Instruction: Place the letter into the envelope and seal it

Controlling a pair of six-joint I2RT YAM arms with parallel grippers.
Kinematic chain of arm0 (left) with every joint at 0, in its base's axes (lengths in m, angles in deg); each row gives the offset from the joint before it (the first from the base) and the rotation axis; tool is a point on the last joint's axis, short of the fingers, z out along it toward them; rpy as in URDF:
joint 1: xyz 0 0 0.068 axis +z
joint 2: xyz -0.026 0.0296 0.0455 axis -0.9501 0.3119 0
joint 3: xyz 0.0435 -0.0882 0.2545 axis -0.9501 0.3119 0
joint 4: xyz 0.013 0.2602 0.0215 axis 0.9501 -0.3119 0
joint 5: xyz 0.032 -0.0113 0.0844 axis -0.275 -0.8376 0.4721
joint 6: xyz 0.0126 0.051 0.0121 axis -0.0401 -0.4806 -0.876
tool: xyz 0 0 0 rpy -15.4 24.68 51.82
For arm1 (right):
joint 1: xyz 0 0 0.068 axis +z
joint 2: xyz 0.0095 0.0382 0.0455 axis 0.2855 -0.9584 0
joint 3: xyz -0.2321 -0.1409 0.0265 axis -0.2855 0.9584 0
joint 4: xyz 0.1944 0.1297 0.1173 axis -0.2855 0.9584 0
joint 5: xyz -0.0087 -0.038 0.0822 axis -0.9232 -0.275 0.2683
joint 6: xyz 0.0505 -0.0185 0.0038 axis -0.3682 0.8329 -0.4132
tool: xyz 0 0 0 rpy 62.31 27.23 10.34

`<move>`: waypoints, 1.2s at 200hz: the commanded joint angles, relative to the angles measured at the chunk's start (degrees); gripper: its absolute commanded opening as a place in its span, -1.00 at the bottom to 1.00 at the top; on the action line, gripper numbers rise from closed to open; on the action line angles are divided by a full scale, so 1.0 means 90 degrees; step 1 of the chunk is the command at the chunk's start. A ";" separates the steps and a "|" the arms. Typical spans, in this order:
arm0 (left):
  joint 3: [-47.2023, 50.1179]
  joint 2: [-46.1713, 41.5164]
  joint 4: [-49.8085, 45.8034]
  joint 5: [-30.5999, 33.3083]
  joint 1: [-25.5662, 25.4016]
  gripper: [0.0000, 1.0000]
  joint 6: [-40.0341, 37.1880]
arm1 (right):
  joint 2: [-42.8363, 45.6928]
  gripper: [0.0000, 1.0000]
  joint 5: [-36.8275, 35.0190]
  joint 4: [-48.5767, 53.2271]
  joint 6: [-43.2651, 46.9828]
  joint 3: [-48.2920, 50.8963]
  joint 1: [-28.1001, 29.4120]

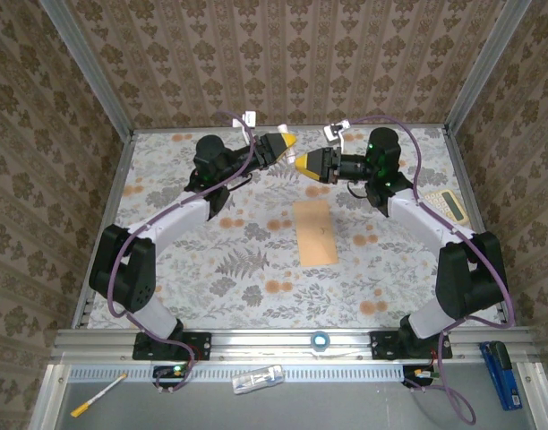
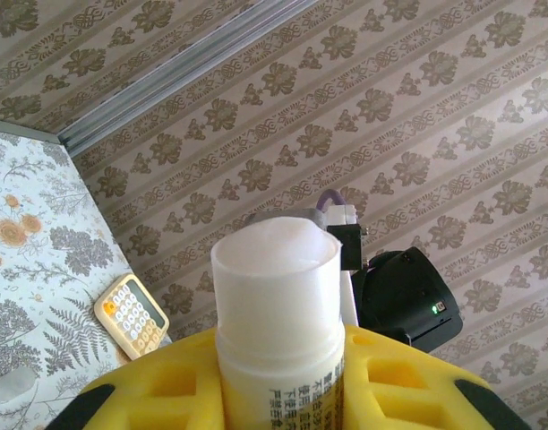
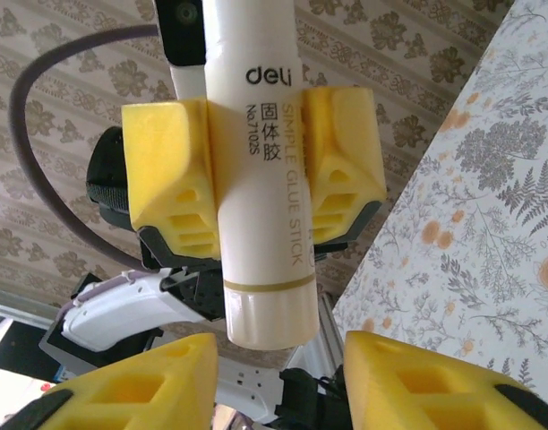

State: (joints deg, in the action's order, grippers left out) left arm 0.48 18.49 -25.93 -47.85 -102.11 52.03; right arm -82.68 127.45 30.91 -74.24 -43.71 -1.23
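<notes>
Your left claw (image 3: 256, 179) pinches the glue stick (image 3: 261, 233), and your right claw (image 3: 278, 385) stands spread around its free end. Centre that end, close squarely, and avoid twisting sideways. The envelope (image 1: 314, 231) lies flat on the desk (image 1: 211, 269), apart from both claws.

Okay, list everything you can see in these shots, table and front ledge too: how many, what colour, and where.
envelope: one, tan, flat at the table's middle
glue stick: one, white, held above the table's far side
calculator: one, pale yellow, table's right edge
tablecloth: one, pale floral, covering the table
small ring: one, bluish, front rail, maybe tape
pen: one, white with orange tip, front ledge, left
clear plastic item: one, front ledge, middle
blue tool: one, front ledge, right
left claw: one, yellow fingers, shut on the glue stick
right claw: one, yellow fingers, open at the stick's free end
</notes>
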 commanded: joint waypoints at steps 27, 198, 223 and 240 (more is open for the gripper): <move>0.0067 0.0040 0.0486 -0.0087 0.0025 -1.00 0.0123 | -0.0153 -0.22 -0.0015 -0.0414 -0.0269 -0.0204 -0.0004; 0.0037 0.0139 0.0650 -0.0031 -0.0043 -1.00 0.0285 | -0.0534 -0.22 0.0045 -0.0689 -0.0459 -0.0494 0.0179; 0.0030 0.0139 0.0631 -0.0012 -0.0034 -1.00 0.0290 | -0.0486 -0.17 0.0087 -0.0613 -0.0395 -0.0423 0.0177; 0.0057 0.0140 0.0631 0.0018 -0.0014 -1.00 0.0318 | -0.0433 -0.21 0.0099 -0.0548 -0.0331 -0.0371 0.0174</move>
State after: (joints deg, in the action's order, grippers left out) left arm 0.86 19.58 -23.52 -47.76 -102.15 54.09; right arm -87.10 127.04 26.19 -77.93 -46.62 -0.03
